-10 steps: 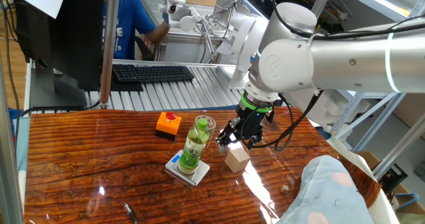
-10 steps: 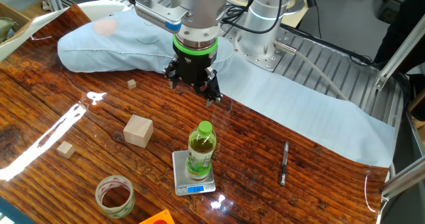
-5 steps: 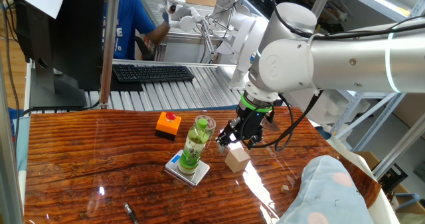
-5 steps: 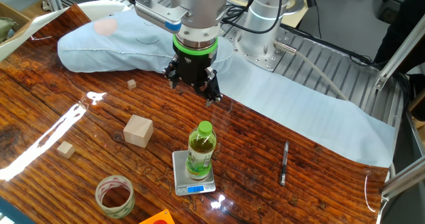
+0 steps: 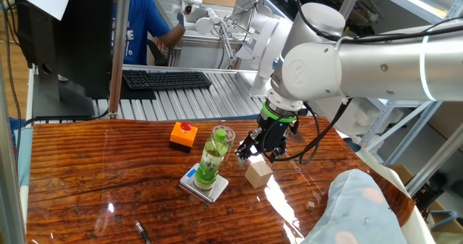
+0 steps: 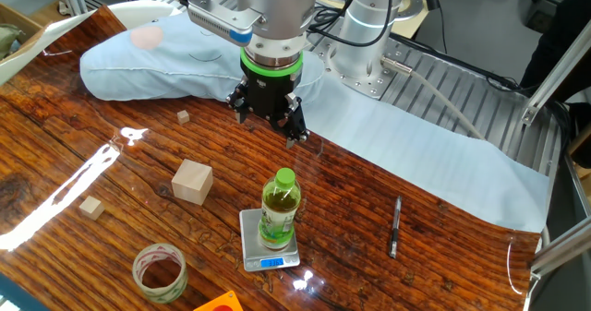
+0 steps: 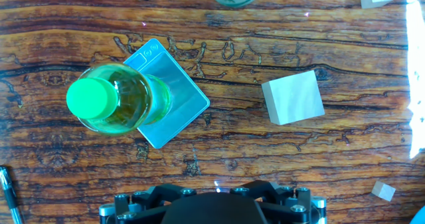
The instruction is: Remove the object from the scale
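Bottle (image 6: 279, 207) stands upright on the scale (image 6: 270, 253), untouched. Gripper (image 6: 269, 119) hangs above the table (image 6: 111, 117) behind it, jaws wide apart, holding nothing. Cube (image 6: 192, 182) sits near the scale.

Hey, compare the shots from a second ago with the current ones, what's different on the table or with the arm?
Nothing has visibly changed. The gripper hangs open in the same spot above the table, holding nothing, and the bottle stands upright on the scale as before. The wooden cube sits where it was.
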{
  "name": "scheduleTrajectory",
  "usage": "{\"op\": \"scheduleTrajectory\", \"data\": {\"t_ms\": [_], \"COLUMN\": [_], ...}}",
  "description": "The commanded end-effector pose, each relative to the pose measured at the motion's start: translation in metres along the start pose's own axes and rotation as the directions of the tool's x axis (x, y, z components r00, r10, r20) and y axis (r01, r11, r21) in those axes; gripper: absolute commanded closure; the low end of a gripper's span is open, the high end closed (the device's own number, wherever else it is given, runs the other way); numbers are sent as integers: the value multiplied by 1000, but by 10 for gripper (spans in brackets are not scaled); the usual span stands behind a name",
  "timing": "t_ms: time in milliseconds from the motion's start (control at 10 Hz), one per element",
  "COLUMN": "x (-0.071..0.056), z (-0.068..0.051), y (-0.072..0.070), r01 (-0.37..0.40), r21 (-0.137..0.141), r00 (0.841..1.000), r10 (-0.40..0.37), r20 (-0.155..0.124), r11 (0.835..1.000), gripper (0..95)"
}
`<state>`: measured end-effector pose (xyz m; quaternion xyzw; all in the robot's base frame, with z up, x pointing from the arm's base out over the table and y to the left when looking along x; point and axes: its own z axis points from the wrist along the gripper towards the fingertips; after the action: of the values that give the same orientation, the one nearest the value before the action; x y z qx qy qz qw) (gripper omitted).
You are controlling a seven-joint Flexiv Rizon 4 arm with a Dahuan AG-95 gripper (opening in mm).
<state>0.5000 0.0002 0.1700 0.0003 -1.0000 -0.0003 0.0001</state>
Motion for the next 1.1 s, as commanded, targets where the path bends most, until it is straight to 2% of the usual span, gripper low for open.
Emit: {"op": "scheduleTrajectory", "data": {"t_ms": [100, 200, 1100], "x": [0, 0, 0], "z": [0, 0, 0], "y": [0, 0, 0], "r01": [-1, -250, -254], "r21": [1, -30, -32], "r00": [1000, 968, 967], "r10": [1, 249, 253], "r20": [0, -26, -28], "r11": [1000, 968, 967], "gripper": [0, 950, 950]}}
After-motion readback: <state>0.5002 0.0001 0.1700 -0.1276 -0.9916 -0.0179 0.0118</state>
